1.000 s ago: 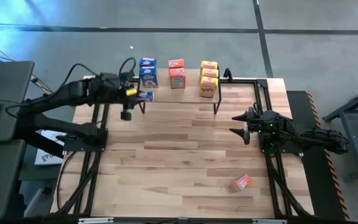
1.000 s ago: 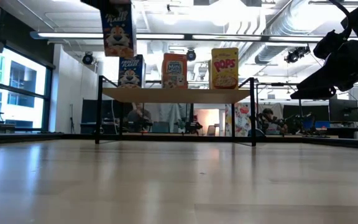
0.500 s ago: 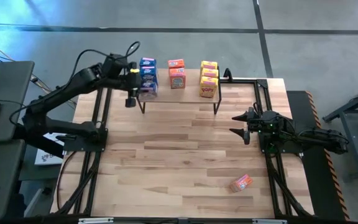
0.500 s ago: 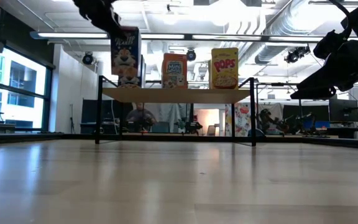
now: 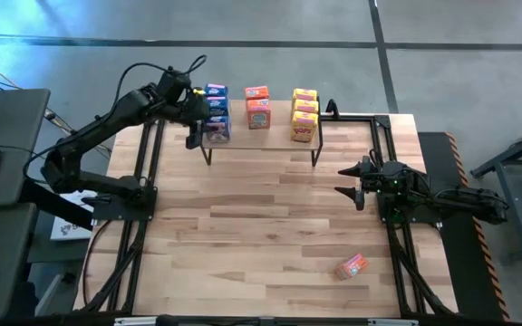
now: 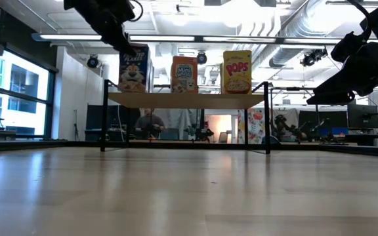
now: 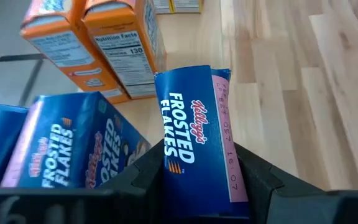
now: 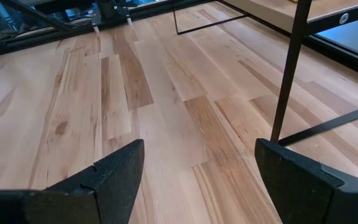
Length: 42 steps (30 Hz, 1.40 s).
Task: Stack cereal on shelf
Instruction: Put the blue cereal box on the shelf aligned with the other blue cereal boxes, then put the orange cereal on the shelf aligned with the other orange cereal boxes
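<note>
My left gripper [image 5: 198, 128] is at the left end of the shelf [image 5: 279, 134], shut on a blue cereal box [image 5: 217, 130]. That box stands upright in the low view [image 6: 133, 68], its bottom level with the shelf top [image 6: 186, 98]. Two more blue boxes [image 5: 215, 100] stand behind it. Two orange-red boxes [image 5: 258, 104] and three yellow boxes [image 5: 304, 111] also stand on the shelf. Another orange-red box [image 5: 352, 265] lies on the table near the near right corner. My right gripper [image 5: 355, 184] hovers open over the table's right side. My left gripper pinches the blue box between its two fingers [image 7: 263, 180], which sit on either side of the narrow printed panel [image 7: 191, 140]. It comes slanting down from the table's left. The box is upright at the shelf's near left part; whether its bottom rests there I cannot tell.
The shelf's thin black legs [image 5: 314, 154] stand on the wooden tabletop [image 5: 261, 226], which is bare in the middle. A black frame rail [image 5: 383, 136] runs by the shelf's right end. In the right wrist view, a shelf leg [image 8: 289, 68] rises ahead of the open fingers.
My left gripper carried the blue box toward the far edge and down, from high in front of the shelf to the shelf's left end, where the box now stands upright in front of the other blue boxes. It stayed shut on the box. My right arm kept still.
</note>
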Available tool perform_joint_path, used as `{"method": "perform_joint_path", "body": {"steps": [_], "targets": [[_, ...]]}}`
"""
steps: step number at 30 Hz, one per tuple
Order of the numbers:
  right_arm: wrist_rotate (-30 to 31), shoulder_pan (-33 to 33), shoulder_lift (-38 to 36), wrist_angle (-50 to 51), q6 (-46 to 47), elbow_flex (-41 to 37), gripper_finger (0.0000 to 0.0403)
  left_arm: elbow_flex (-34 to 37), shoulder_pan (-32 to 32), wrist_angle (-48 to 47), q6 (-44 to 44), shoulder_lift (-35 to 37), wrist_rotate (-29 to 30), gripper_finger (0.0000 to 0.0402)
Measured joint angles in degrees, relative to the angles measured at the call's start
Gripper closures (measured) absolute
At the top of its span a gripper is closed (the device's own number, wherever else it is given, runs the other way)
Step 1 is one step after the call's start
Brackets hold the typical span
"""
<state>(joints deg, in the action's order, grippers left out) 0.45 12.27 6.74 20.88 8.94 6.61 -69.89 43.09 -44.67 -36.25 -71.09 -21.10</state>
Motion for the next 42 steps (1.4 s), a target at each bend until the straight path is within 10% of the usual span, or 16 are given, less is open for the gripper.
{"method": "perform_joint_path", "body": {"steps": [42], "targets": [[0.0,0.0,0.0,0.0,0.0,0.0,0.0104,0.0,2.8,1.5,2.7,0.9,-0.8,0.0155]]}}
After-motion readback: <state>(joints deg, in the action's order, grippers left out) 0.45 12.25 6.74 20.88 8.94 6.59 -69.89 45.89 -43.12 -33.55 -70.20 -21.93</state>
